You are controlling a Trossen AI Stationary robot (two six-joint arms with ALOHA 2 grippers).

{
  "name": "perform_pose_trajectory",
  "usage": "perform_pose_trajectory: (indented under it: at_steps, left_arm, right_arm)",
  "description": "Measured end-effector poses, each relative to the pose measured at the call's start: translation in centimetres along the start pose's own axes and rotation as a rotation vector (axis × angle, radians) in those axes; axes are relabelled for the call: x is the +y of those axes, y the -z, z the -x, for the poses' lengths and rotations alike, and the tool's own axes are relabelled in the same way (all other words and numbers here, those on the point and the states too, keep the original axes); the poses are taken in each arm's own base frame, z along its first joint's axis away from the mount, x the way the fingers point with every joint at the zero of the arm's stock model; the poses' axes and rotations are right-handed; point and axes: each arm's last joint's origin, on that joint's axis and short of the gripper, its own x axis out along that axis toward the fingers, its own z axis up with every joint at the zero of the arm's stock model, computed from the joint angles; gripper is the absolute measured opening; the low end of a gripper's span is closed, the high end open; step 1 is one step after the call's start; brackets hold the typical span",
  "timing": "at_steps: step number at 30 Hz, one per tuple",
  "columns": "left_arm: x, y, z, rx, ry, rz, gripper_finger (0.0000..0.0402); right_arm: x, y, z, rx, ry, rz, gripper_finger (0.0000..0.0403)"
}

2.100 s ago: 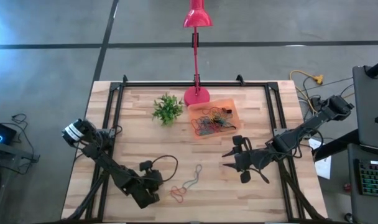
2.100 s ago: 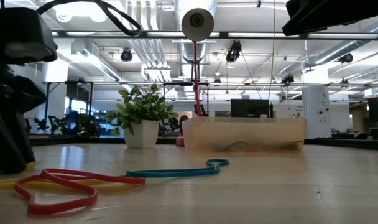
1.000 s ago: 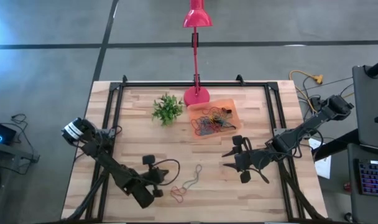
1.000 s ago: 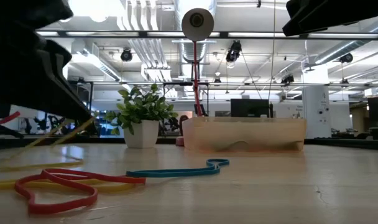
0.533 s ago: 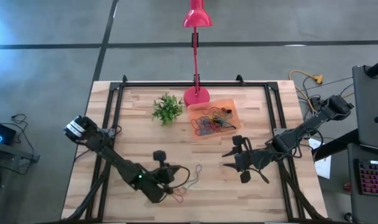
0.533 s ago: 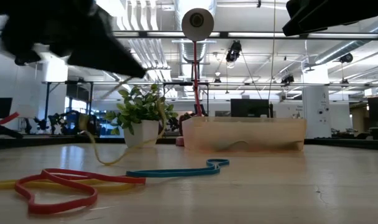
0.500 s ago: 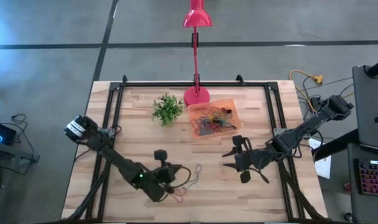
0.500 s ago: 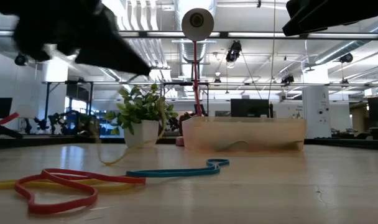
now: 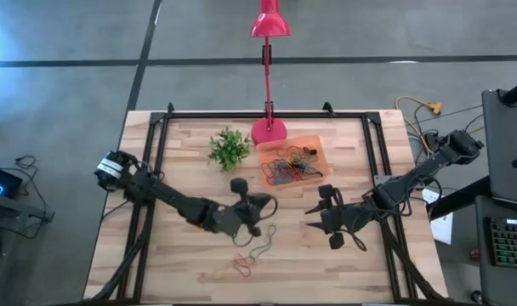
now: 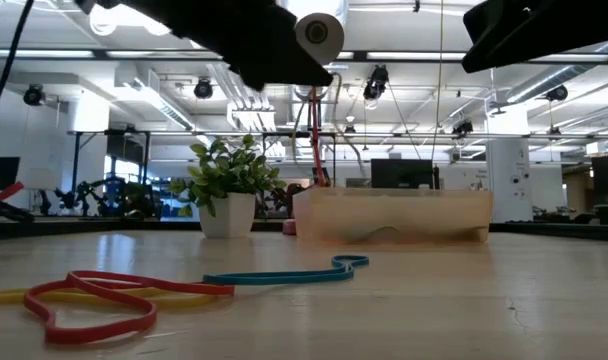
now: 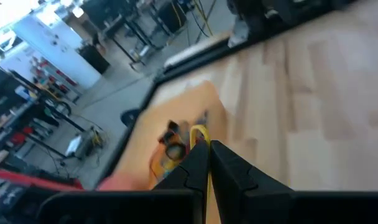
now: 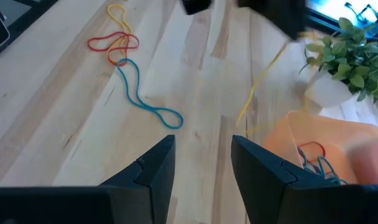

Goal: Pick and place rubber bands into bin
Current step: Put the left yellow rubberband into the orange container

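We find the bin (image 9: 294,161) well stocked; left fingers (image 11: 204,163) pinch a yellow band (image 12: 258,86) bin-bound, right fingers (image 12: 201,167) wait apart and empty, and several bands (image 9: 252,255) lie on the tabletop (image 9: 182,153).

A: What kind of place?

B: Robotics lab / industrial workshop, open-plan. Low view: high ceiling w/ exposed white ducts (image 10: 229,70) and pipes, hanging spot lamps (image 10: 376,82), strip lights, a dark monitor (image 10: 404,173) behind the table.

A: Anything from above?

B: Grey concrete floor (image 9: 63,85) w/ dark seams. Butcher-block table (image 9: 190,255) in a black metal frame (image 9: 156,136). Yellow cable (image 9: 428,109) at approx 2 o'clock off the table, black cables (image 9: 25,166) on the floor at 9. Keyboard (image 9: 507,242) on a side desk at 4.

A: Homely at all?

B: Only a pink desk lamp (image 9: 269,21) and a small potted plant (image 9: 228,149) at 12.
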Motion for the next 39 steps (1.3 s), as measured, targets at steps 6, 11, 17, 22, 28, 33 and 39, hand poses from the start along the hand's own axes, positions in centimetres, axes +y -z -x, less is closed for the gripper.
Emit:
perform_pose_trajectory:
  at_steps: [6,11,17,22,28,33,39]
  left_arm:
    - [2.9,-0.2,-2.6,-0.045,-0.041,0.018,0.0]
    - [5.6,0.3,-5.1,-0.077,-0.012,0.071,0.0]
    - [8.4,1.2,-7.1,-0.089,-0.017,0.111,0.0]
    - [10.3,2.1,-8.3,-0.083,-0.015,0.127,0.0]
    - [12.0,3.4,-9.9,-0.072,-0.011,0.205,0.0]
    - [13.0,4.2,-10.5,-0.063,-0.005,0.238,0.0]
    - [13.0,4.6,-11.1,-0.071,-0.005,0.244,0.0]
  right_arm:
    - [0.0,0.2,0.0,0.015,0.001,0.004,0.0144]
    - [0.0,0.2,0.0,0.015,0.001,0.008,0.0144]
    - [0.0,0.2,0.0,0.015,0.001,0.013,0.0144]
    - [0.0,0.2,0.0,0.015,0.002,0.028,0.0144]
    - [0.0,0.1,0.0,0.014,0.003,0.031,0.0144]
    - [0.0,0.1,0.0,0.014,0.003,0.031,0.0144]
    - [0.0,0.1,0.0,0.014,0.003,0.031,0.0144]
